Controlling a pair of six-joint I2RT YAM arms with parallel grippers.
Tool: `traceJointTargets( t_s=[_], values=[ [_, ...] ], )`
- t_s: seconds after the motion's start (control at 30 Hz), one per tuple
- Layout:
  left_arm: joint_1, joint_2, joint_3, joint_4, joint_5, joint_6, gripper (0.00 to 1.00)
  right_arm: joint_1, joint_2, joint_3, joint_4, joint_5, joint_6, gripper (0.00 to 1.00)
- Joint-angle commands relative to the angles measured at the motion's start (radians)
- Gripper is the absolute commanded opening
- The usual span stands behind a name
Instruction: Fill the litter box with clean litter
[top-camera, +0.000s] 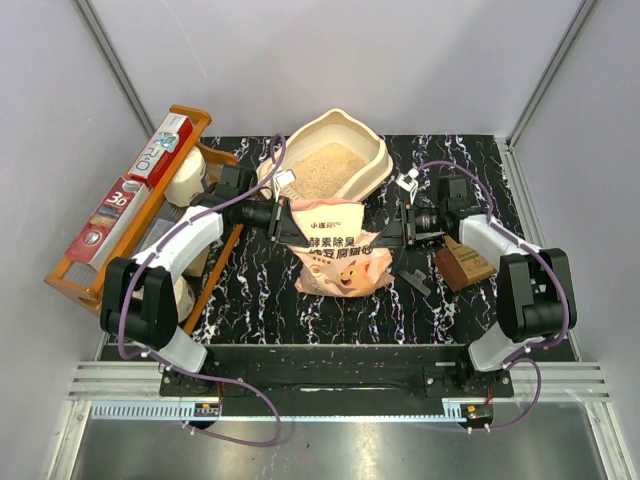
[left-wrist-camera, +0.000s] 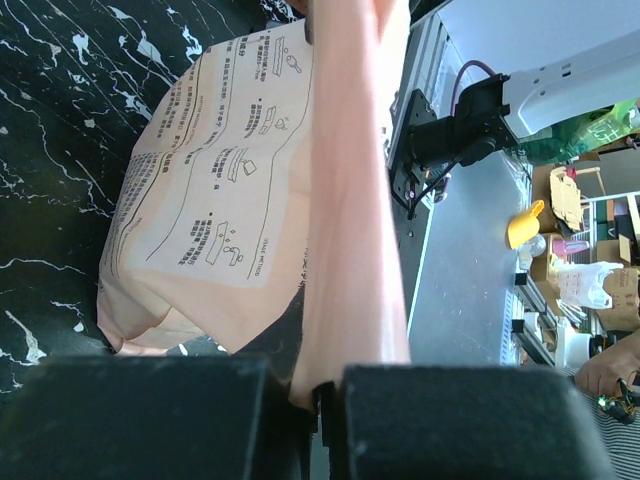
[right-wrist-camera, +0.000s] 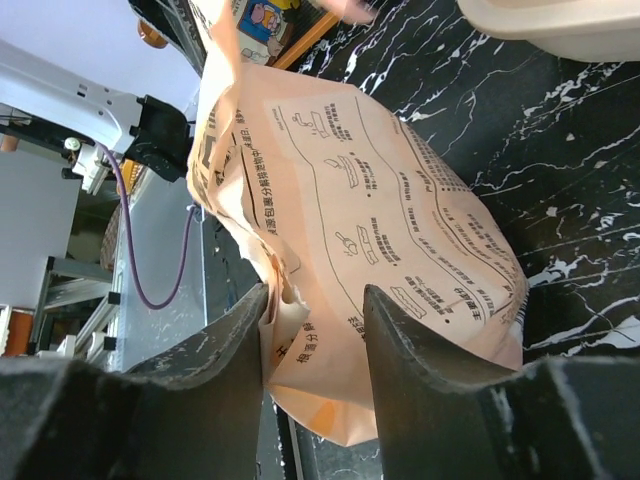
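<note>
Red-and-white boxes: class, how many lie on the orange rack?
2. On the orange rack, the far box sits farthest back, the near box just in front of it. More may be hidden.

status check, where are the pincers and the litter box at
Left pincer shut on bag edge. Right pincer open, bag edge between its jaws. Litter box holds litter. Bag sits right in front of it.

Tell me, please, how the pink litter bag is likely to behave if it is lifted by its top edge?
Probably floppy: the pink bag is creased and folds where the left gripper pinches its edge. Its bulging lower part likely holds weight, so it should sag. The smooth film may slip out of the right gripper, whose jaws stand open.
</note>
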Motion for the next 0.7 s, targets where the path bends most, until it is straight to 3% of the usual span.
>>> traceJointTargets(
  t_s=[0.0, 0.1, 0.47, 0.67],
  values=[
    [-0.008, 0.013, 0.042, 0.007, 0.018, -0.011, 0.0, 0.038, -0.048, -0.08, 0.396, 0.05, 0.251, 0.48],
    [-0.008, 0.012, 0.043, 0.001, 0.02, -0.008, 0.0, 0.039, -0.07, -0.118, 0.504, 0.064, 0.351, 0.49],
    [-0.008, 0.042, 0.061, 0.059, 0.014, -0.077, 0.0, 0.064, -0.087, -0.121, 0.446, 0.027, 0.281, 0.53],
    [-0.008, 0.055, 0.084, 0.067, 0.012, -0.083, 0.0, 0.085, -0.064, -0.137, 0.508, 0.052, 0.31, 0.48]
  ],
)
